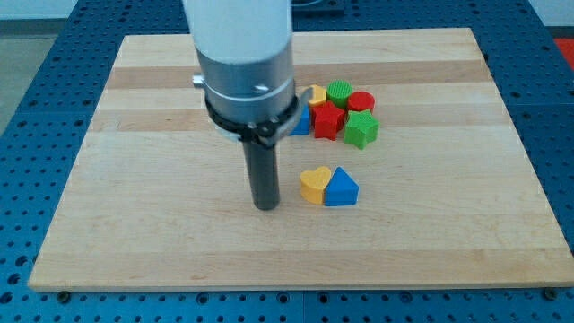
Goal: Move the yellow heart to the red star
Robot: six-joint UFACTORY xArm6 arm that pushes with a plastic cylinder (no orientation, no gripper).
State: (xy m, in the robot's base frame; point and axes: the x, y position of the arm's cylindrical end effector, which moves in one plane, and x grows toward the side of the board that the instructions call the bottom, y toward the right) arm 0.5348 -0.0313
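Observation:
The yellow heart (313, 185) lies a little right of the board's middle, touching a blue triangular block (341, 187) on its right. The red star (328, 120) sits above it in a cluster near the view's top centre. My tip (266, 205) rests on the board just left of the yellow heart, with a small gap between them. The rod and the arm's grey body rise above it and hide part of the cluster's left side.
Around the red star lie a yellow block (317, 96), a green round block (341, 91), a red round block (360, 101), a green star-like block (360, 130) and a blue block (300, 123) partly behind the arm. The wooden board (134, 206) ends at blue table edges.

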